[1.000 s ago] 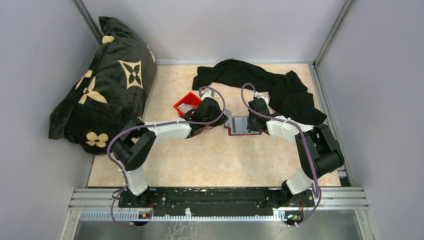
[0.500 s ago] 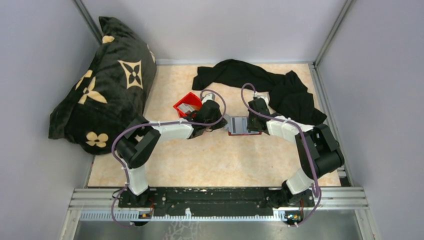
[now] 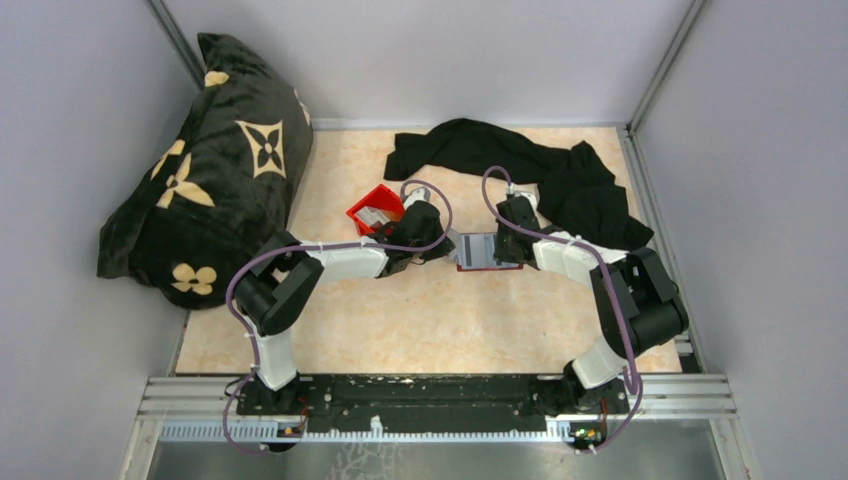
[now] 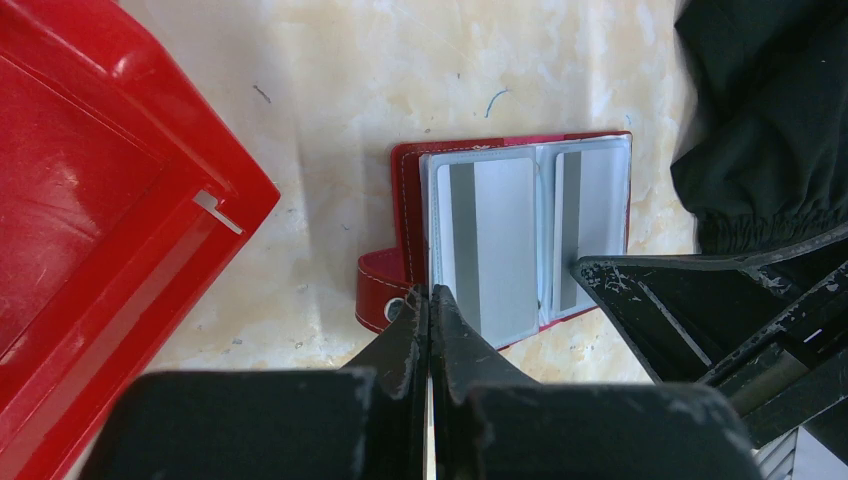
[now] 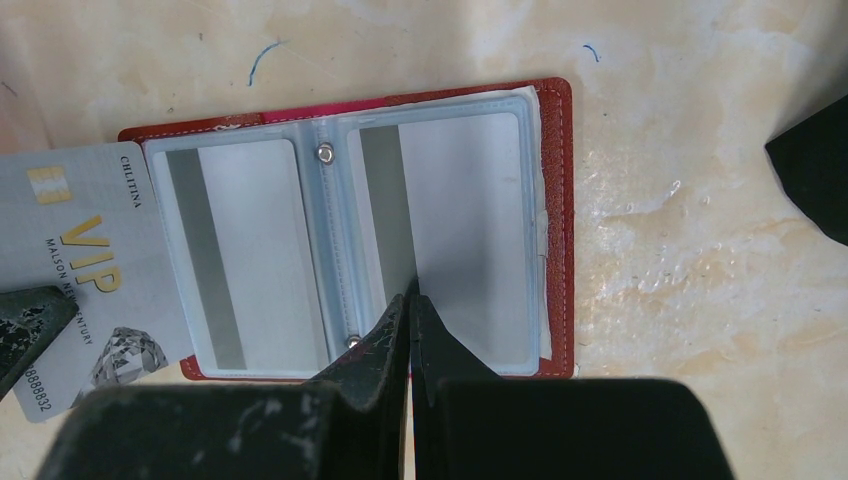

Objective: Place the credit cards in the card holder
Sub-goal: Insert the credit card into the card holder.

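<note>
The dark red card holder [image 3: 487, 251] lies open on the table, with a pale grey credit card in each pocket [image 5: 250, 250] [image 5: 470, 220]. My left gripper [image 4: 430, 292] is at its left edge, shut on a silver credit card marked VIP [image 5: 85, 250]. That card's inner edge meets the left pocket. One left finger [image 5: 25, 320] covers its corner, and the left wrist view shows it only edge-on. My right gripper [image 5: 412, 288] is shut on nothing, its tips resting on the right pocket. The holder's snap tab [image 4: 385, 295] sticks out beside my left fingertips.
A bright red plastic bin [image 3: 375, 212] stands just left of my left gripper, close to the wrist. A black cloth [image 3: 540, 170] lies behind and to the right of the holder. A black patterned pillow [image 3: 210, 170] fills the far left corner. Walls enclose the table.
The left arm's elbow has crept slightly right, toward the card holder. Both grippers stay shut and the right arm has not moved.
</note>
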`<state>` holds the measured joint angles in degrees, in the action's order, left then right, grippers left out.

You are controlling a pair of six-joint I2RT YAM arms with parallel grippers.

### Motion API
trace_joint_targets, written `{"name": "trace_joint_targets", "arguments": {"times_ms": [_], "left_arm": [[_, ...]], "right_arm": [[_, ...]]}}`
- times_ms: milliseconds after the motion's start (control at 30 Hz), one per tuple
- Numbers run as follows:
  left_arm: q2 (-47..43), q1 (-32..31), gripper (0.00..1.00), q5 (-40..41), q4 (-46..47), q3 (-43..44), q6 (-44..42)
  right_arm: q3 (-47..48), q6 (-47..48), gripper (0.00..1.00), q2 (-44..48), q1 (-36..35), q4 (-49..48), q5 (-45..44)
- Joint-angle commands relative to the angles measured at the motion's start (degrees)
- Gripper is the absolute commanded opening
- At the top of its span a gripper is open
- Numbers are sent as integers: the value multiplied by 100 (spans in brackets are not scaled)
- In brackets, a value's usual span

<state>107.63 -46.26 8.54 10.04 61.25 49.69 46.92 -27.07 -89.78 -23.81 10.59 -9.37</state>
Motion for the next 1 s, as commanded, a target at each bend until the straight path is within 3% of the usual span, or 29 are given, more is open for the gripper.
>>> {"name": "trace_joint_targets", "arguments": {"times_ms": [0,967], "left_arm": [[131,-32,0,-90,80,151,129],[-86,-5,0,-307,347,-104,616]], "right_arm": [[3,53,0,-71,61,-219,-39],[-16,103,0,-39,94,-185,-65]]}}
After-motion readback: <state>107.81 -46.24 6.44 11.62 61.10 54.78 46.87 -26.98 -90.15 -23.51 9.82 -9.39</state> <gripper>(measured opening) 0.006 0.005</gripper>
